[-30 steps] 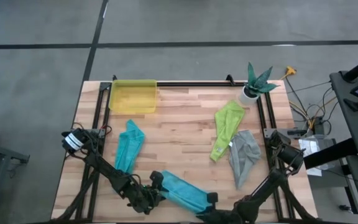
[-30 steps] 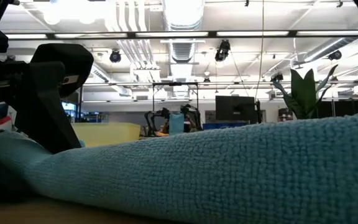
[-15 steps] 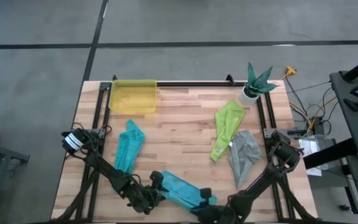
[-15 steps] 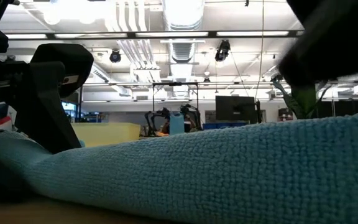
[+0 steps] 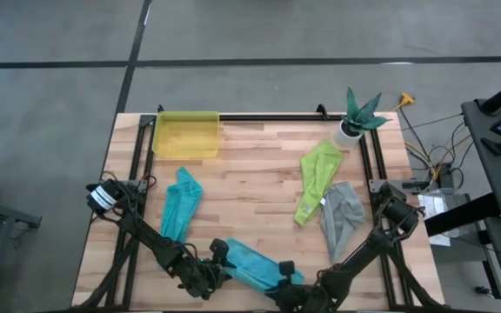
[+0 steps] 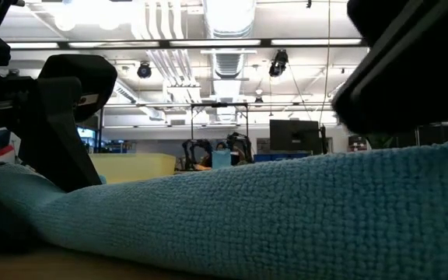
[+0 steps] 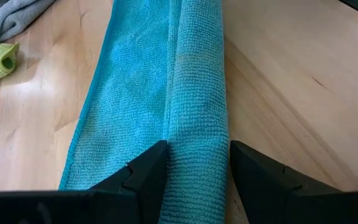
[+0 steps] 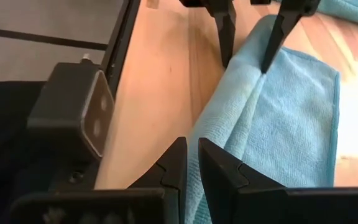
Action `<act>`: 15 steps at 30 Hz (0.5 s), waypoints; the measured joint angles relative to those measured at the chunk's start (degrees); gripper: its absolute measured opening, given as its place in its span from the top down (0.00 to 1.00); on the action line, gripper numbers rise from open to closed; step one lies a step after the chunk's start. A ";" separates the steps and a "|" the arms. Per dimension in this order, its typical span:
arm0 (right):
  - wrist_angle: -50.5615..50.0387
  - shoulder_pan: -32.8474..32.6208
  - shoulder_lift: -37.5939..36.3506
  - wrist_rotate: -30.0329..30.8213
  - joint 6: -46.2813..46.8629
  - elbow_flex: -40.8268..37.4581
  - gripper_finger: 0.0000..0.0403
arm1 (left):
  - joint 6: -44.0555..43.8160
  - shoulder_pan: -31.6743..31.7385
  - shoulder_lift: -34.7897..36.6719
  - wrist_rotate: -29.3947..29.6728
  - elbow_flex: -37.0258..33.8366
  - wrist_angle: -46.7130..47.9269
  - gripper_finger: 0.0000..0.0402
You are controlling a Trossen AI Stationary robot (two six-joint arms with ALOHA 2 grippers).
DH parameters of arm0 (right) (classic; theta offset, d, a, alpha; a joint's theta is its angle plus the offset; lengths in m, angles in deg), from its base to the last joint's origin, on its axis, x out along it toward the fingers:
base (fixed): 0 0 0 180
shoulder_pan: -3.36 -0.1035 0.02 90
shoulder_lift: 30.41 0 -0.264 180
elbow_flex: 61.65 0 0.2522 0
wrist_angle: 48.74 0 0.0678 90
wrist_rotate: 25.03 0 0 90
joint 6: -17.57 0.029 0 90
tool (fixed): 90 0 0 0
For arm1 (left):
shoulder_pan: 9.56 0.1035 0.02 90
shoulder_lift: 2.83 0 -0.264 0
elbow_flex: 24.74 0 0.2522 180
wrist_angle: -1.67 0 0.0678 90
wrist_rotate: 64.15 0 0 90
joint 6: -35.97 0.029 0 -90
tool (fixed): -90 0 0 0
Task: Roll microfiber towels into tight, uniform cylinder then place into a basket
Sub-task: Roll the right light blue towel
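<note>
Left gripper (image 7: 194, 163) straddles the rolled edge of the light blue towel (image 5: 255, 264) at the table's near edge, right gripper (image 8: 191, 163) nearly closed at its other end; both should roll evenly, keeping the cylinder tight.
</note>
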 joint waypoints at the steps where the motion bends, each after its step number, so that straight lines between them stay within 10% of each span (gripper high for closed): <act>1: 0.03 0.20 0.00 -0.63 0.22 -0.13 0.91 | 0.00 0.00 0.00 0.00 -0.02 -0.02 0.60; 15: 0.10 0.62 0.00 -1.08 3.72 -3.06 0.91 | 0.00 0.00 0.00 -0.02 -0.04 -0.06 0.60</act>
